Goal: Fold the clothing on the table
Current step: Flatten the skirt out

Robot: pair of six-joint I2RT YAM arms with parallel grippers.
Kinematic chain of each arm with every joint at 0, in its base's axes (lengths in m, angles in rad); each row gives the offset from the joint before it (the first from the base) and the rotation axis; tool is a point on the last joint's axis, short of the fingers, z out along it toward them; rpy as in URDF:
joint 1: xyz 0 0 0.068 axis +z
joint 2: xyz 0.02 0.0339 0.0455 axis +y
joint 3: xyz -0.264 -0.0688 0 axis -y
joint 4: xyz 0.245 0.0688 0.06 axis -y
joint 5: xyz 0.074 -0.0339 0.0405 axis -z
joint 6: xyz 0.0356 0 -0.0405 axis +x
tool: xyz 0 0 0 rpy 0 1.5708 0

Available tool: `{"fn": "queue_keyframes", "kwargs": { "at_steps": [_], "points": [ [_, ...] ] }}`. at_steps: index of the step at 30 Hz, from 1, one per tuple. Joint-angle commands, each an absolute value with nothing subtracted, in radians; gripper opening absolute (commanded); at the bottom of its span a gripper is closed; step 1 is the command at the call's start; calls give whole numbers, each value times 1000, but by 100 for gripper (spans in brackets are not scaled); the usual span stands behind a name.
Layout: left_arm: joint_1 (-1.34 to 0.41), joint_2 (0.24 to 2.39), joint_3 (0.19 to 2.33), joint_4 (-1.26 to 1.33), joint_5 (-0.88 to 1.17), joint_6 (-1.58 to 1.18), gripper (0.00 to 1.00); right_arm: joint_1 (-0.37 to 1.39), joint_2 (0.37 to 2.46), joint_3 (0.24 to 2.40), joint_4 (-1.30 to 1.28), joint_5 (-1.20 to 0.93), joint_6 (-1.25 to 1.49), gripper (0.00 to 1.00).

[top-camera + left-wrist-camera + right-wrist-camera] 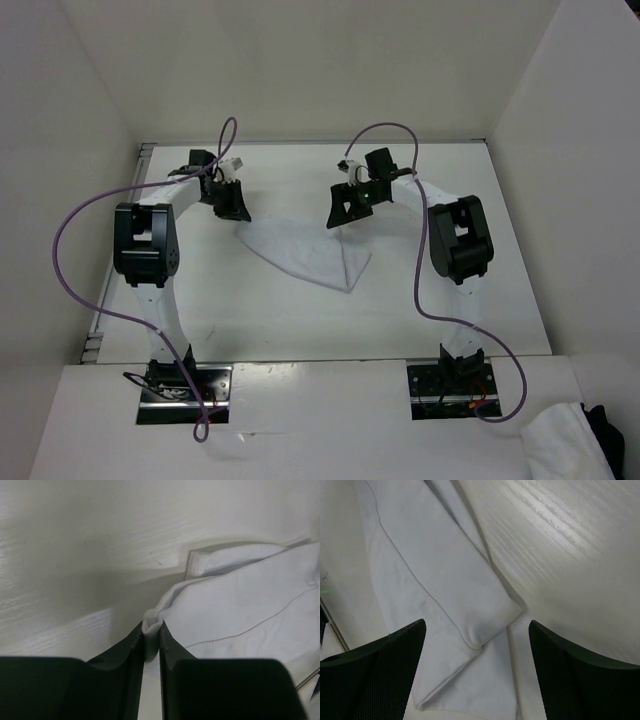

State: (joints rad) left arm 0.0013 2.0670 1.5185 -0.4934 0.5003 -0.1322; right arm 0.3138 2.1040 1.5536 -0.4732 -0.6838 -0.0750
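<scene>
1. The clothing [308,255] lay near the middle of the top view. It was a thin white garment spread in a rough triangle, with its point aimed toward the bottom of the frame.
2. It rested on the table [250,320], wrinkled. Its upper edge ran between the two hands.
3. In the left wrist view the clothing [240,610] filled the right half of the frame, and a fine seam line crossed it.
4. In the right wrist view the clothing [440,580] ran down the left and centre as a folded, hemmed band. Its rounded corner ended in the lower middle.
5. The left hand [237,211] sat at the garment's upper left corner in the top view.
6. Seen from its own wrist, the left hand [151,632] had its fingers almost together, clamped on a small bunched fold of the garment's edge at lower centre.
7. The right hand [344,212] stood at the garment's upper right corner in the top view.
8. From its own wrist, the right hand [476,625] had its fingers wide apart and held nothing. The hemmed corner lay beneath the gap between them.
9. Bare table showed at the upper left of the left wrist view [90,535] and the upper right of the right wrist view [570,540].
10. A purple cable [75,220] looped out from the left arm.
11. In the lower right corner of the top view, off the table, lay a bulkier cloth heap [560,440] with a black item [605,428] beside it.
12. White wall panels [60,100] enclosed the scene.
</scene>
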Motion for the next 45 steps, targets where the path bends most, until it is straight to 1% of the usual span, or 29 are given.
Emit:
{"fn": "queue_keyframes", "kwargs": {
  "at_steps": [1,3,4,5,8,10,11,12,14,17,19,20,21,23,24,25,26,31,35,36,37,41,42,44,45],
  "points": [
    [-11,2069,1511,-471,502,-115,19,321,2132,1624,-466,-681,-67,88],
    [-20,2069,1511,-471,502,-124,18,321,2132,1634,-466,-681,-67,88],
    [-20,2069,1511,-471,489,-124,15,321,2141,1634,-466,-681,-57,88],
    [-20,2069,1511,-471,489,-124,10,321,2141,1643,-466,-681,-57,88],
    [-29,2060,1511,-471,489,-124,8,321,2168,1655,-476,-661,-57,86],
    [-29,2060,1511,-471,480,-124,5,321,2187,1655,-476,-650,-57,83],
    [-29,2060,1511,-471,480,-124,5,321,2187,1646,-476,-650,-57,82],
    [-29,2060,1511,-471,480,-124,5,330,2197,1646,-476,-650,-57,77],
    [-38,2060,1511,-471,480,-124,5,339,2206,1646,-485,-650,-57,73],
    [-38,2060,1511,-471,480,-124,5,366,2215,1637,-485,-631,-57,72],
    [-38,2060,1511,-471,480,-124,5,377,2215,1628,-485,-617,-57,67],
    [-38,2060,1511,-471,480,-124,5,388,2224,1617,-485,-608,-57,64],
    [-38,2060,1502,-471,471,-124,5,388,2224,1617,-485,-595,-57,55],
    [-38,2060,1502,-471,471,-124,5,388,2224,1594,-485,-585,-57,44],
    [-38,2060,1502,-471,471,-124,3,388,2224,1594,-485,-584,-57,34],
    [-38,2060,1502,-471,471,-133,3,388,2200,1580,-485,-569,-66,28],
    [-38,2060,1502,-471,471,-133,3,388,2188,1565,-485,-555,-66,25],
    [-48,2042,1493,-471,471,-133,3,388,2093,1511,-437,-474,-66,24],
    [-57,1998,1474,-471,471,-144,2,388,1965,1473,-387,-425,-66,10],
    [-57,1985,1464,-454,471,-144,2,388,1947,1462,-374,-425,-66,2],
    [-57,1968,1463,-428,480,-158,0,388,1930,1462,-374,-416,-66,0],
    [-66,1908,1499,-373,515,-215,0,377,1907,1563,-374,-377,-66,0],
    [-66,1908,1520,-361,515,-228,0,364,1923,1644,-391,-368,-66,0],
    [-78,1908,1629,-337,502,-267,0,339,1959,1751,-422,-368,-55,0],
    [-90,1908,1676,-324,479,-267,0,312,2007,1895,-439,-385,-55,0]
  ]
}}
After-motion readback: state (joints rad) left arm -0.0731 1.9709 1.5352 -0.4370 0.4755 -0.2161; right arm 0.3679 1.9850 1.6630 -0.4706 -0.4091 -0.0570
